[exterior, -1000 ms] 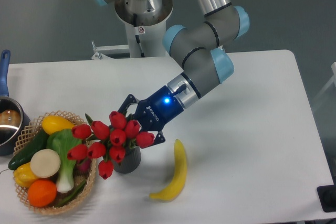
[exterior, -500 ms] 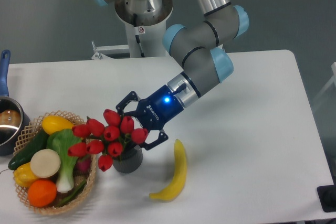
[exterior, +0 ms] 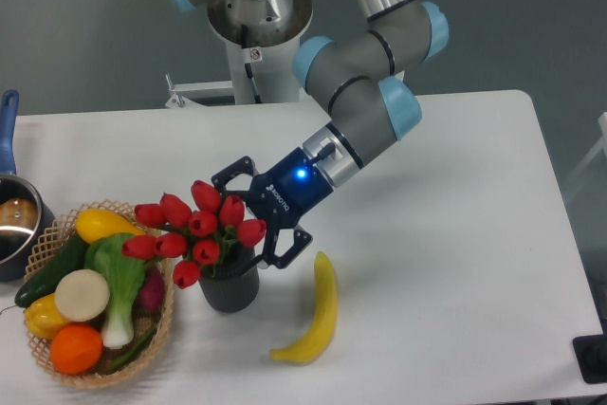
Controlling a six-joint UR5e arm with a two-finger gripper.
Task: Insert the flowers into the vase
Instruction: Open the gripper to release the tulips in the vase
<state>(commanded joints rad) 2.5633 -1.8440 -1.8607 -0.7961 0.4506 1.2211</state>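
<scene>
Now the tool (exterior: pixel 268 218) stands wide open just behind the flowers (exterior: pixel 194 231), its fingers spread on either side of the bunch and gripping nothing, though whether a finger brushes the leaves I cannot tell. These tulips look light and springy, best taken low on the gathered stems. Their stems sit in the vase (exterior: pixel 229 288), leaning toward the wicker basket (exterior: pixel 57 230). A banana (exterior: pixel 319 312) lies nearby on the worktop (exterior: pixel 455 234).

Red tulips (exterior: pixel 201 231) with dark green leaves, dark grey vase (exterior: pixel 229 289), yellow banana (exterior: pixel 317 316) at its four o'clock, white counter (exterior: pixel 455 234), black end effector (exterior: pixel 263 215) showing a blue light.
</scene>
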